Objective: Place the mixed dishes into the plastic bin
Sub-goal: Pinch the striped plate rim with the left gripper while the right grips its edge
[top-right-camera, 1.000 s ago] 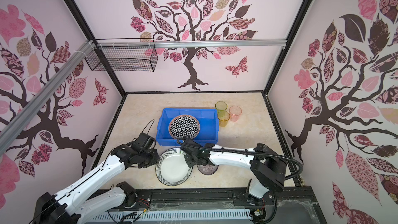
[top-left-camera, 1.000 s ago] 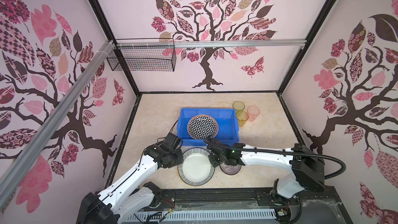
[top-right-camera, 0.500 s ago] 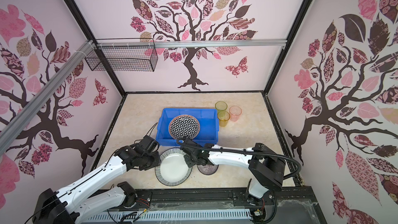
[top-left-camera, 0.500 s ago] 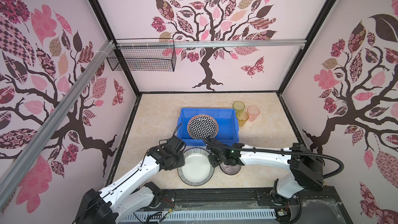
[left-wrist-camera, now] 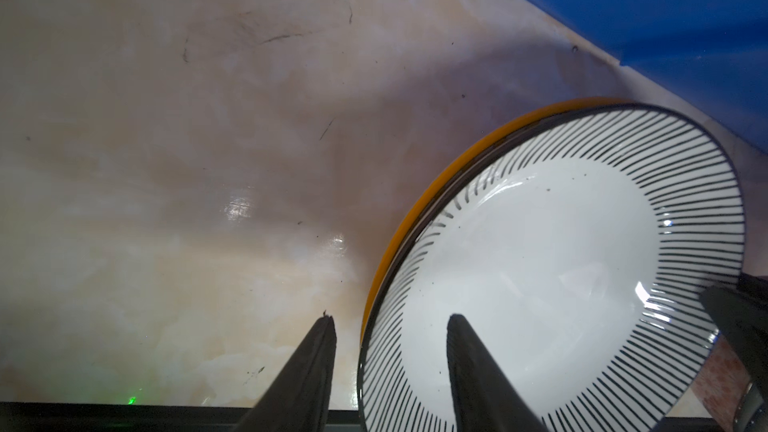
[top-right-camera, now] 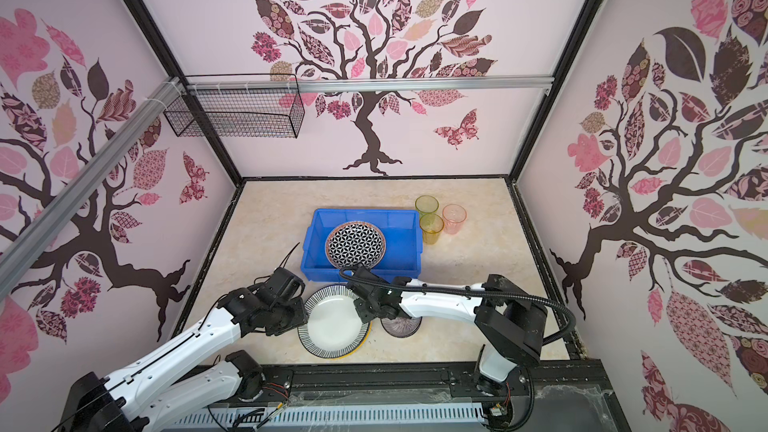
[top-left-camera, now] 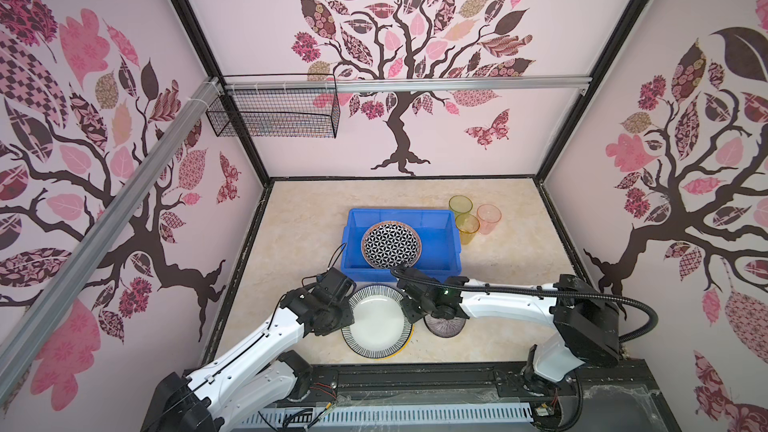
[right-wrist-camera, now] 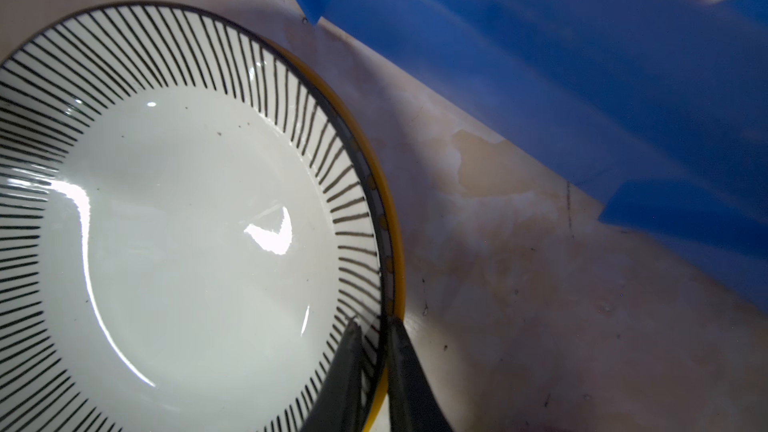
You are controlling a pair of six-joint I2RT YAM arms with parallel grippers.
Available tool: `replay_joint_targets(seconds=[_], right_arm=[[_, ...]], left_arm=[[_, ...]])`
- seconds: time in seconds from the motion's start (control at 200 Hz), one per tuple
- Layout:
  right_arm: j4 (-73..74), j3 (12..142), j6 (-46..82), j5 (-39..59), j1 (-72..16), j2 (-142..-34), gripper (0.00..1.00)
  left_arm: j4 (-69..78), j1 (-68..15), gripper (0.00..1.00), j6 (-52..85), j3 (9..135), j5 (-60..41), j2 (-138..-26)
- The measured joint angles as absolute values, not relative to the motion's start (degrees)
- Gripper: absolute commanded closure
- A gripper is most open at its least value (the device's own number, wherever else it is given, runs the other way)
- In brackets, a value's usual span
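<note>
You had the right tool point(right-wrist-camera: 374, 322) clenched on the rim of the striped plate point(top-left-camera: 377, 322), left tool point(left-wrist-camera: 390, 317) open astride its opposite edge, the dish atop a yellow-rimmed plate point(right-wrist-camera: 400, 251) just before the bin point(top-left-camera: 440, 218); next, I'd judge, came a level lift over the bin's wall.

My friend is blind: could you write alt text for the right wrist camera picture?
The right claw pinches the rim of a white, black-striped plate with a yellow-edged plate beneath it. A blue bin lies beside them on the table.
</note>
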State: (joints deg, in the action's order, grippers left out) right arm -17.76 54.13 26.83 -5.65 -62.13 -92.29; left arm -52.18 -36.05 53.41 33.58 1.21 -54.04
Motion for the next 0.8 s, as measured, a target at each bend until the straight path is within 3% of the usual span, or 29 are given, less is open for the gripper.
replay_joint_targets(seconds=[0.8], right_arm=[[-13.8,54.1,27.3,-4.0,-62.0,-94.3,0.86]], left_arm=[[-51.9,-37.1,0.57,55.6,31.2,-1.7,-50.3]])
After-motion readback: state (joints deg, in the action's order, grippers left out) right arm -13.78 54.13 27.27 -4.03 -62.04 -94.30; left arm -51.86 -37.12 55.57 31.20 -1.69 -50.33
